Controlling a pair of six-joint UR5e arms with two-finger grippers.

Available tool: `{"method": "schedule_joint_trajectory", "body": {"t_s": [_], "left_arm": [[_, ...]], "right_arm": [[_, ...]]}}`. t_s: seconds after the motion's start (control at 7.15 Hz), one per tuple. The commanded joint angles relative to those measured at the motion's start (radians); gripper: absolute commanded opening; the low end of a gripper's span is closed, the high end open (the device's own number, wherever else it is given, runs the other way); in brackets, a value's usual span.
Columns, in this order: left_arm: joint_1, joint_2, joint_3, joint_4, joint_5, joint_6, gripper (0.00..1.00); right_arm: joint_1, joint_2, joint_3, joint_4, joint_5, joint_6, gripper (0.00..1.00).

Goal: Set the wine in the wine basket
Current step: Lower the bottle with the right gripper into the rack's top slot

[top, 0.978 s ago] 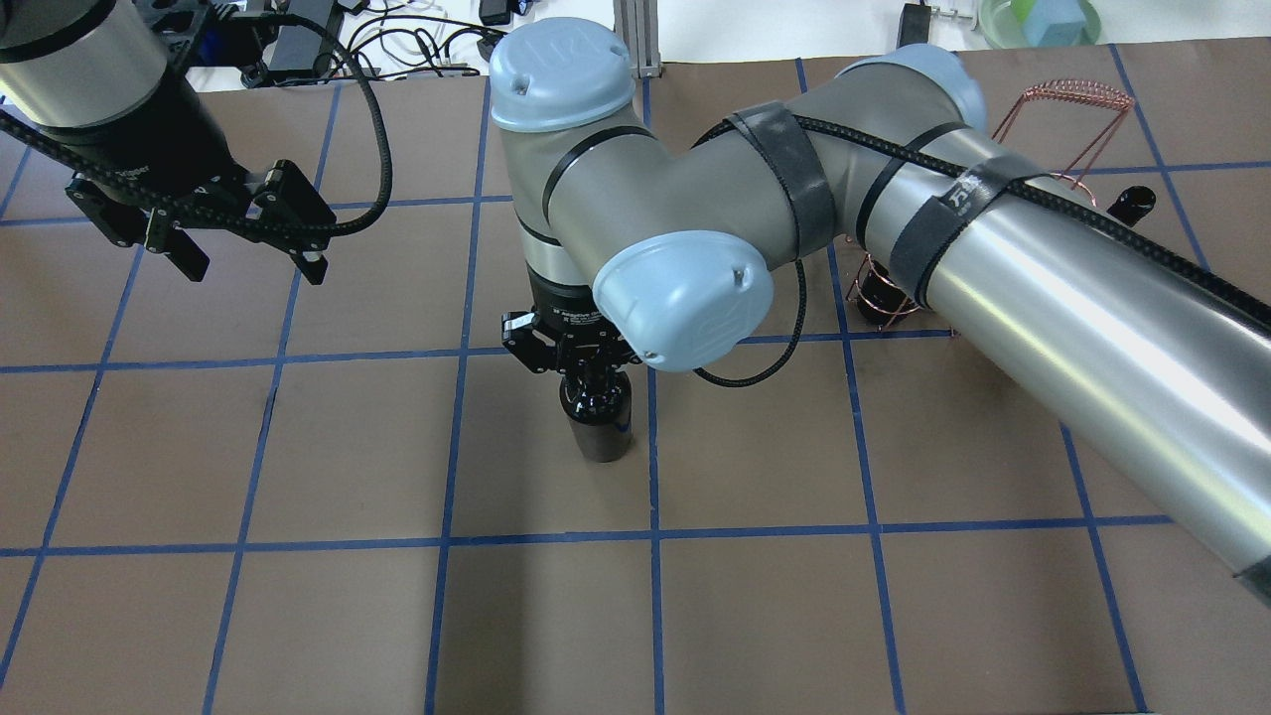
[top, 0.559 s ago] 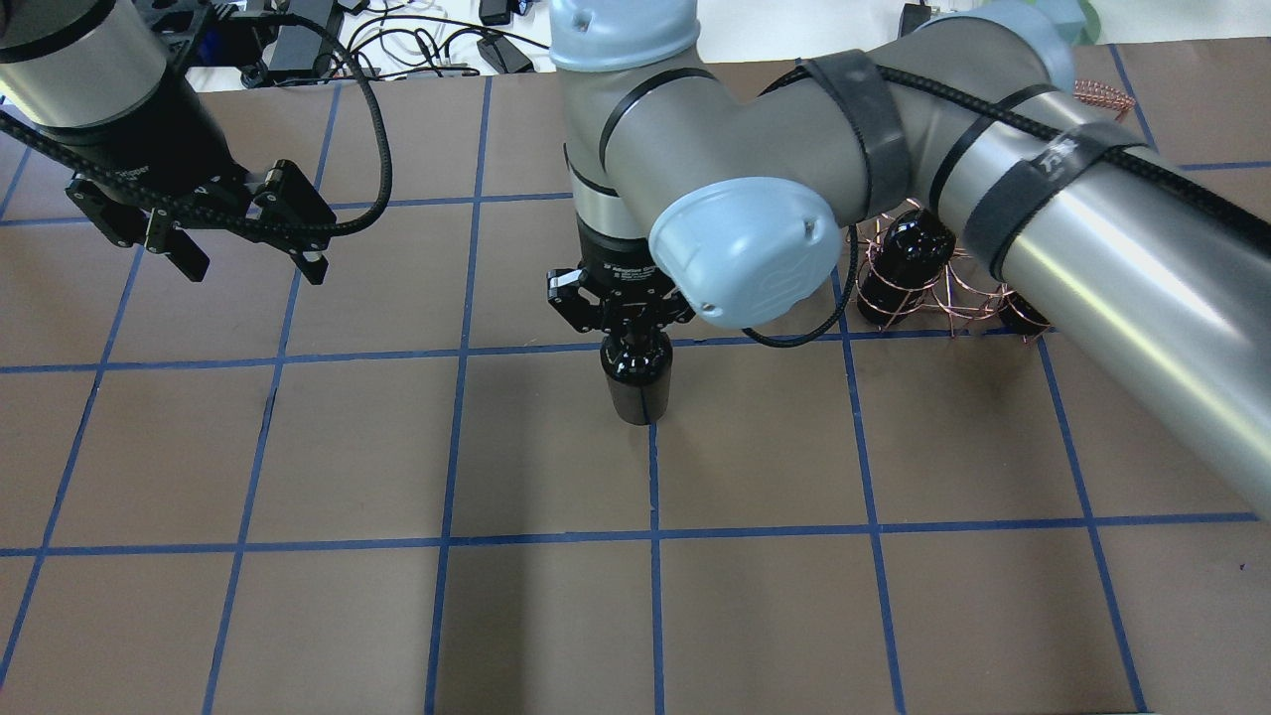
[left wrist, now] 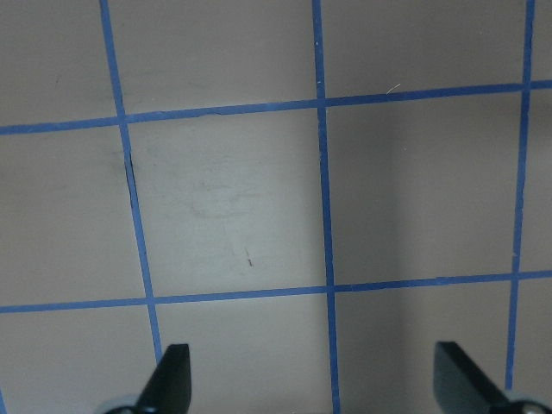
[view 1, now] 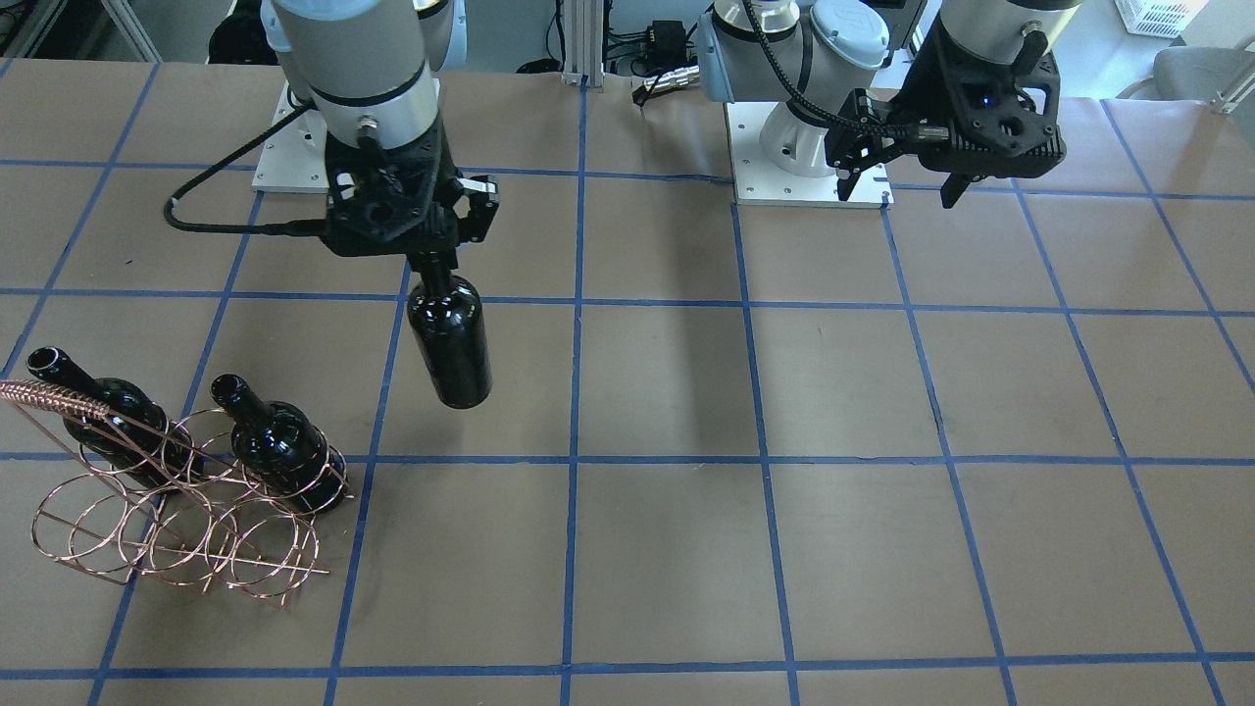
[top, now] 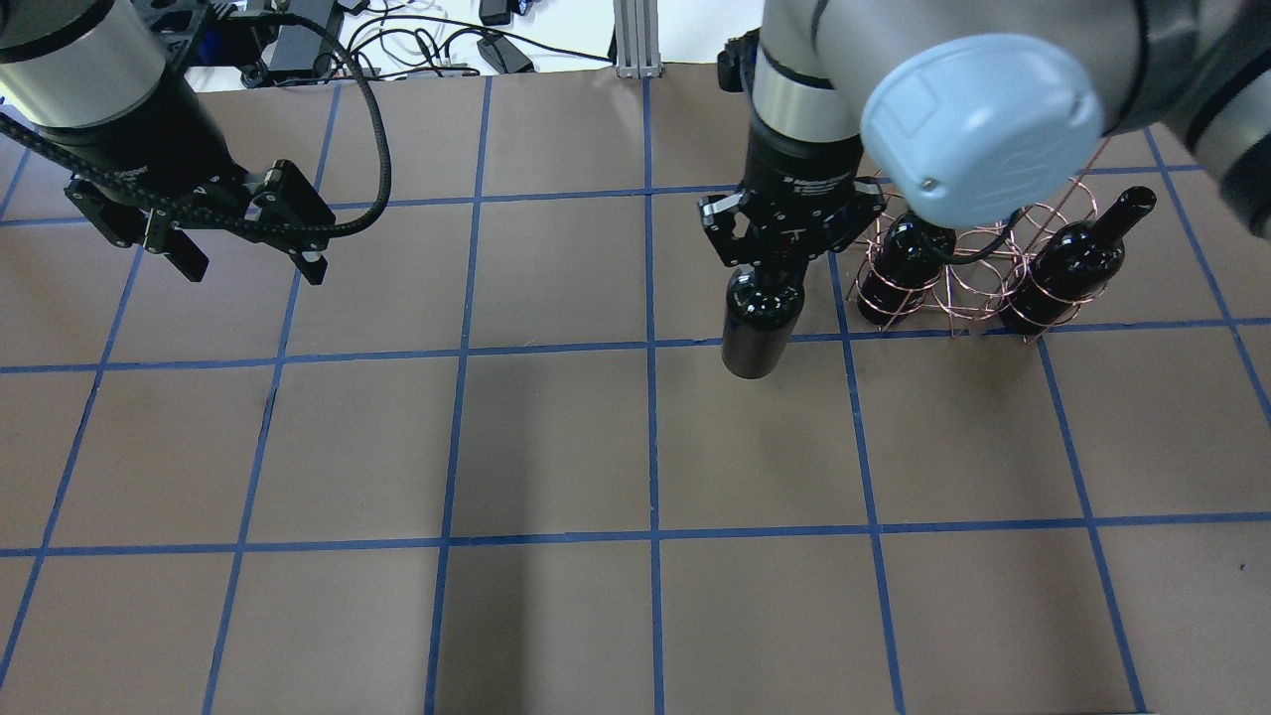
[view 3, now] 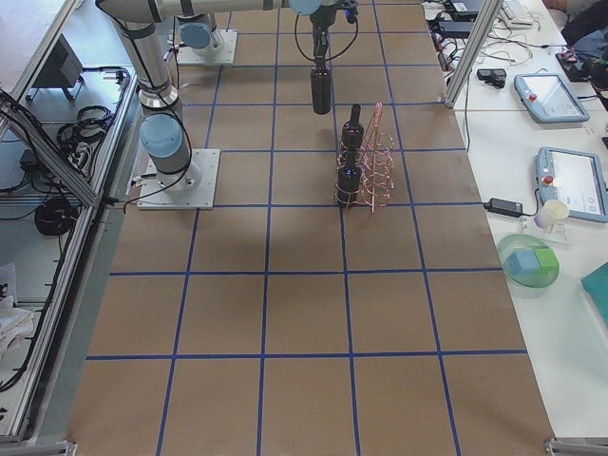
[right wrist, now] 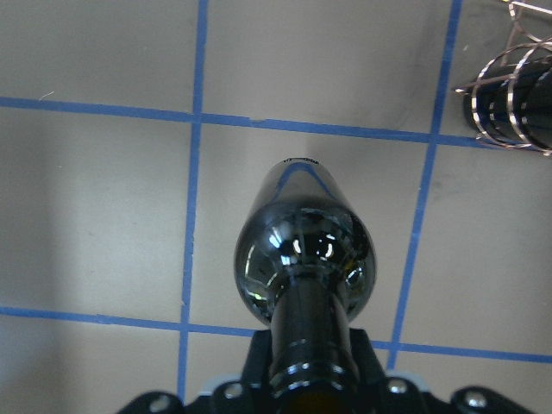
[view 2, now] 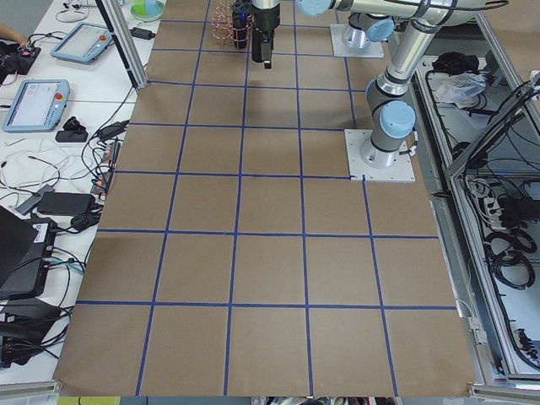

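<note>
Right tool (top: 768, 264) tight on the neck, wine (top: 757, 330) upright beneath, apparently airborne.

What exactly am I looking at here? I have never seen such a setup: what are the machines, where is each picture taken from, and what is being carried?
These are two robot arms bolted to a table gridded with blue tape; each ends in two fingers. One camera faces the robot across the table, one looks over its shoulders, two look along the table from its ends, one rides on each wrist. The right arm's fingers are shut on the neck of a dark wine bottle, hanging upright above the table. The left arm's fingers are open and empty. The copper wire basket stands on the table; two similar bottles, the end bottle and the handle-side bottle, lean in its rings.
</note>
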Motion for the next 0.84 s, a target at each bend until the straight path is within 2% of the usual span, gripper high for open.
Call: {"method": "schedule_joint_trajectory", "body": {"t_s": [0.0, 0.7], "left_arm": [[0.000, -0.001, 0.000, 0.000, -0.001, 0.000, 1.00], [0.000, 0.002, 0.000, 0.000, -0.001, 0.000, 1.00]], "right_arm": [[-0.118, -0.063, 0.000, 0.091, -0.041, -0.159, 0.00], [-0.370, -0.106, -0.037, 0.176, -0.092, -0.499, 0.00]]}}
